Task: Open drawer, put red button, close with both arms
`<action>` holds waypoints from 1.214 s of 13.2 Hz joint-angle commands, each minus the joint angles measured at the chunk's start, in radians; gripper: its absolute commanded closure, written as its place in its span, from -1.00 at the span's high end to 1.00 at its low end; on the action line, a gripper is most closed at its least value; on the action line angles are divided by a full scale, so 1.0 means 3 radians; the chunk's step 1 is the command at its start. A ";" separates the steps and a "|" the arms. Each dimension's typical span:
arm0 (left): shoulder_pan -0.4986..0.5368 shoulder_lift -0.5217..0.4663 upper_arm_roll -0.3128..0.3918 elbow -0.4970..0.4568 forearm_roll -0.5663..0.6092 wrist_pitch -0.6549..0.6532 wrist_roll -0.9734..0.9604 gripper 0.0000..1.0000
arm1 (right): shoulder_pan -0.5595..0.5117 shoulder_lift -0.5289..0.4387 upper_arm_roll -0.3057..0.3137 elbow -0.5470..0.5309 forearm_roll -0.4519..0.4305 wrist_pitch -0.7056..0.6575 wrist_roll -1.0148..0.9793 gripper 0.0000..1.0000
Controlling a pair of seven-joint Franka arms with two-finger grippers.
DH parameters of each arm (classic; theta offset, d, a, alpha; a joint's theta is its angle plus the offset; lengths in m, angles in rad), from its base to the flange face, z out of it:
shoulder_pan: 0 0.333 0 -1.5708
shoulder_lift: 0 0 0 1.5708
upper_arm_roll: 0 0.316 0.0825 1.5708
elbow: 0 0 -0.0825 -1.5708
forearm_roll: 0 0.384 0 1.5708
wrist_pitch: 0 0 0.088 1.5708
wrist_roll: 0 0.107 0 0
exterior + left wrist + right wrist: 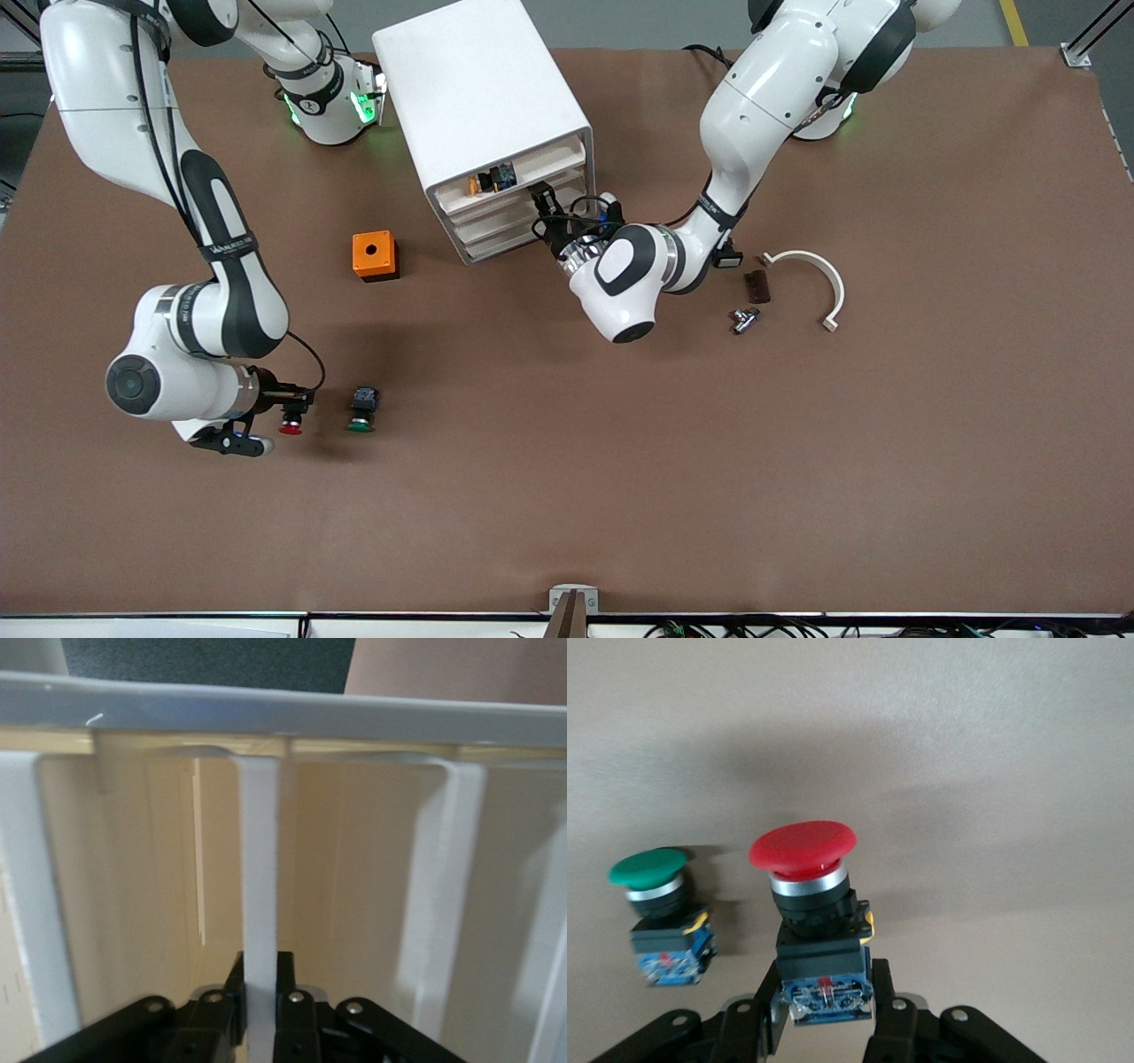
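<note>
At the cabinet (496, 124) front:
Left gripper (260, 997): jaws pinched on a white drawer (260, 904) handle rib.
Right gripper (826, 1014): jaws clamped on the red button (818, 912), blue body between them, cap outward.
Green button (656, 912): on the table (797, 461) just beside those jaws.

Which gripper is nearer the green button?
Right. The right gripper, shut on the red button, sits right beside the green button. The left gripper is at the cabinet, shut on a drawer rib.
</note>
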 commanded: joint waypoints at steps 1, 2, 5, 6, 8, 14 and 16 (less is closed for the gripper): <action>0.0158 0.0031 0.0033 0.0059 -0.0040 -0.0056 0.0198 -1.00 | -0.0005 -0.0034 -0.0007 0.0284 -0.0091 -0.0396 0.0010 -0.99; 0.0291 0.0031 0.0033 0.0064 -0.0034 -0.0056 0.0254 -1.00 | -0.0010 -0.0034 -0.0007 0.0340 -0.0127 -0.0498 0.0010 -0.99; 0.0516 0.0061 0.0053 0.0165 0.0078 -0.0056 0.0585 -0.98 | -0.0005 -0.0105 -0.0002 0.0417 -0.0168 -0.0652 0.0021 -0.99; 0.0603 0.0107 0.0068 0.0227 0.0078 -0.0056 0.0704 -0.97 | 0.0005 -0.0151 -0.0002 0.0417 -0.0163 -0.0668 0.0056 -0.99; 0.0721 0.0214 0.0084 0.0385 0.0078 -0.0026 0.0878 -0.92 | 0.0010 -0.0182 0.0019 0.0453 -0.0153 -0.0805 0.0296 -0.99; 0.0767 0.0174 0.0186 0.0417 0.0094 0.0010 0.0950 0.99 | 0.0347 -0.0448 0.0024 0.0489 -0.0106 -0.1230 0.1547 -0.99; 0.0778 0.0108 0.0303 0.0427 0.0099 0.0000 0.0950 0.99 | 0.0536 -0.0499 0.0029 0.0489 -0.0101 -0.1246 0.2089 -0.99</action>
